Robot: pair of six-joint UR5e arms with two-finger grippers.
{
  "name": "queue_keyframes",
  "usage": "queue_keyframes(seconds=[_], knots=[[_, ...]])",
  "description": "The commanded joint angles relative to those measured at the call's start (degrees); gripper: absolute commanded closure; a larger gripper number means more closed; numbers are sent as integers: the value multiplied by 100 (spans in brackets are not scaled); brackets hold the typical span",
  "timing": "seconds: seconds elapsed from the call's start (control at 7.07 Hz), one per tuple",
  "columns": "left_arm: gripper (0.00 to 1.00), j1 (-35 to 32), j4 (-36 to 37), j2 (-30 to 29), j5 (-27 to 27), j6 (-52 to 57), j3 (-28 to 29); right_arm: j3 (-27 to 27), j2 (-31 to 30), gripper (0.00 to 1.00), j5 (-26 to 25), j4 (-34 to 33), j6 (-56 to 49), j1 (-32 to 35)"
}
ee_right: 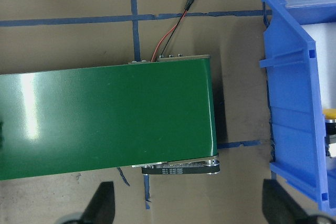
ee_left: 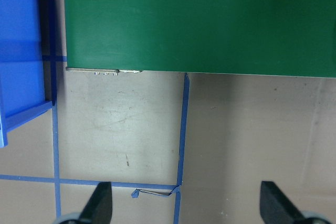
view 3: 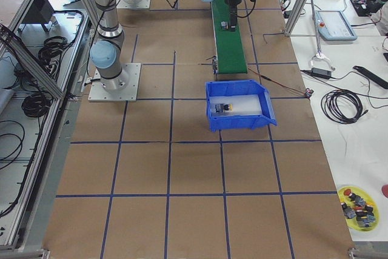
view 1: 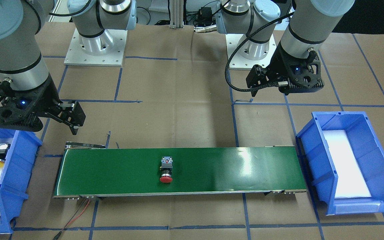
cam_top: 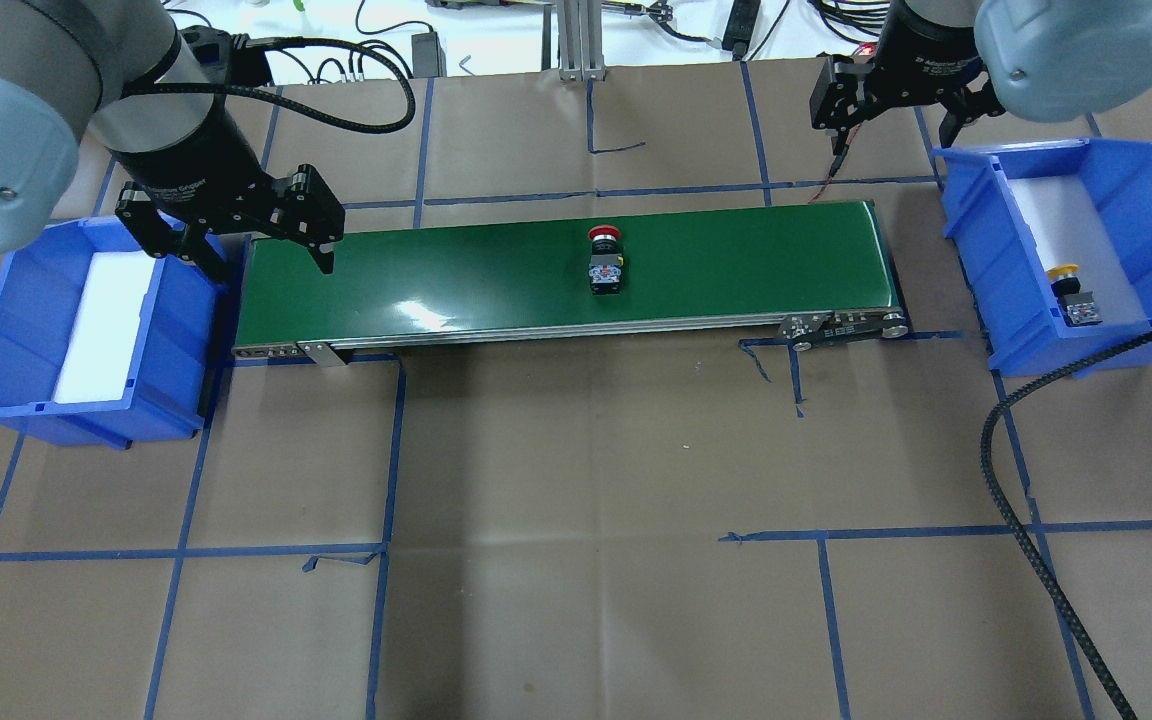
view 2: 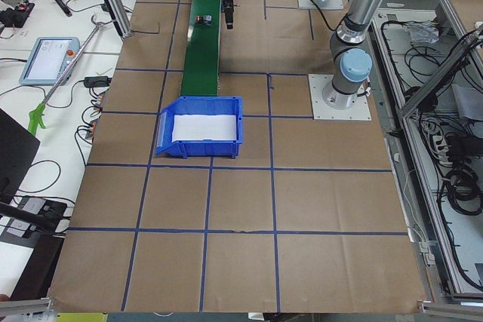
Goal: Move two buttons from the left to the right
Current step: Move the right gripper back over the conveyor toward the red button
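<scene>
The red-capped button [cam_top: 604,262] lies on its side near the middle of the green conveyor belt [cam_top: 436,280]; it also shows in the front view [view 1: 166,170]. The yellow-capped button [cam_top: 1072,292] lies in the blue bin [cam_top: 966,200] at the belt's right end, and its cap shows at the edge of the right wrist view [ee_right: 329,115]. My left gripper [cam_top: 266,250] hovers open and empty in front of the belt's left end. My right gripper [cam_top: 891,130] hovers open and empty over the belt's right end, beside that bin.
An empty blue bin [cam_top: 176,340] with a white liner stands at the belt's left end. A red and black wire [ee_right: 176,24] runs from the belt's right end. A black cable [cam_top: 1036,560] hangs above the table's right side.
</scene>
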Motion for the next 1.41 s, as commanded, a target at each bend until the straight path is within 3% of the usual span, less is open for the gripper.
queue_keyframes(seconds=[0.0,0.99,1.27], knots=[[0,0,0,2,8,36,3,-1,10,0,-24,40,2,3],[0,0,0,2,8,45,-6,25,54,0,-41,66,2,-6],[0,0,0,2,9,45,-6,278,107,0,28,-4,-6,-6]])
